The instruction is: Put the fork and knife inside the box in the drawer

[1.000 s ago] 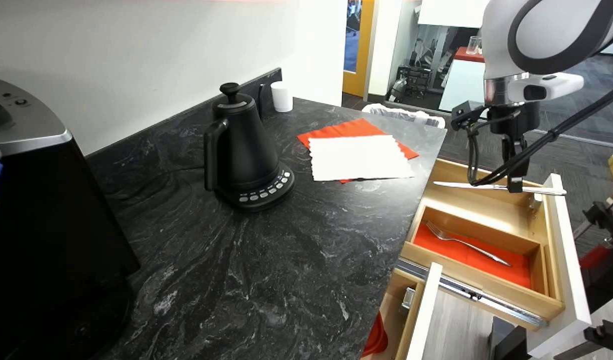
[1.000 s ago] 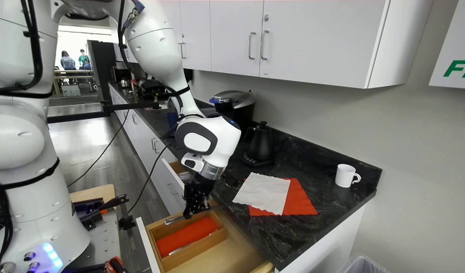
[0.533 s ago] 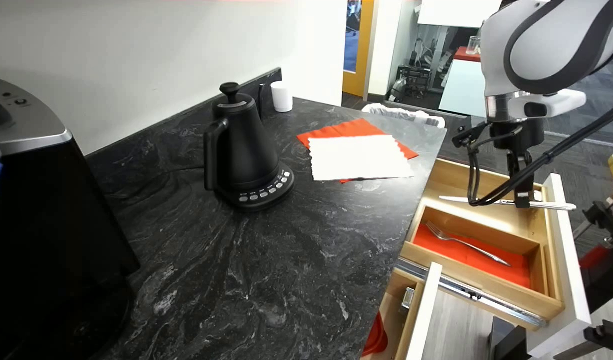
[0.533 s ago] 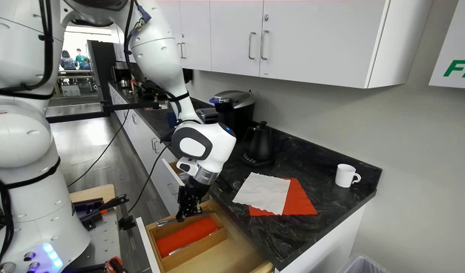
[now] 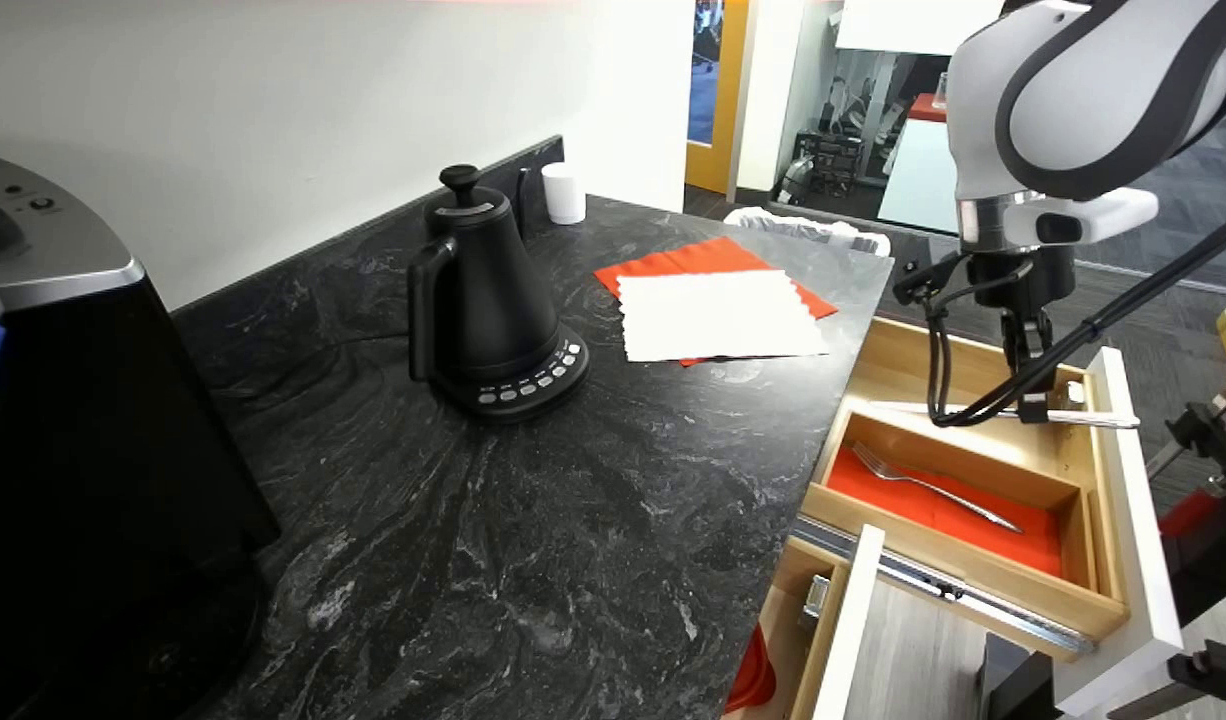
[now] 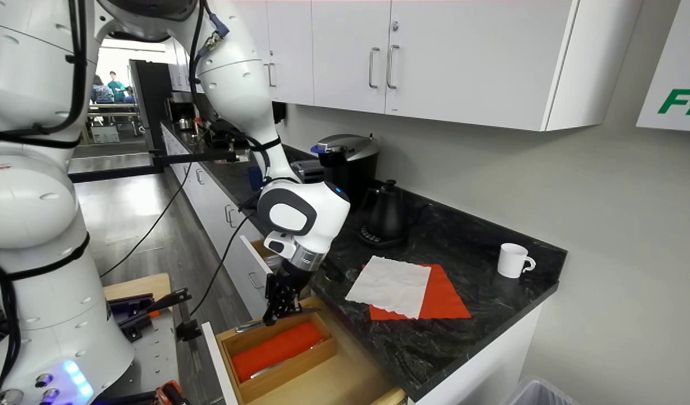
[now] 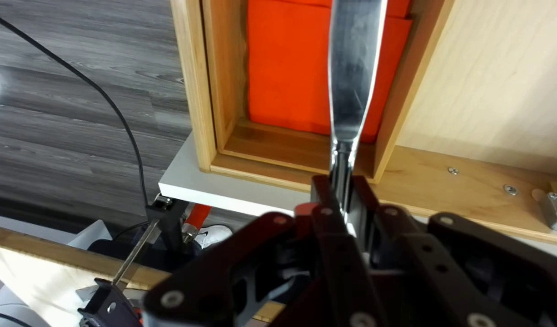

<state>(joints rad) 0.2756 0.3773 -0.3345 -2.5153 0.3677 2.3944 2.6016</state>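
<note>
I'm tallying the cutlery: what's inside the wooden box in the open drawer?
Inside the box, the fork lies on a red-orange lining. The knife is not in it; the gripper holds it above. Whatever may lie under the lining is hidden.

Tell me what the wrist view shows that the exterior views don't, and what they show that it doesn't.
Only the wrist view: round silvery screws inside the pale-wood drawer, and what looks like a white shoe below.

Only the exterior views: a tapered black kettle, a white cylindrical mug, and the slender silvery metal fork in the rectangular red-bottomed light-wood box.

Both: that box and drawer, and the long silvery metal knife held by the black gripper.
</note>
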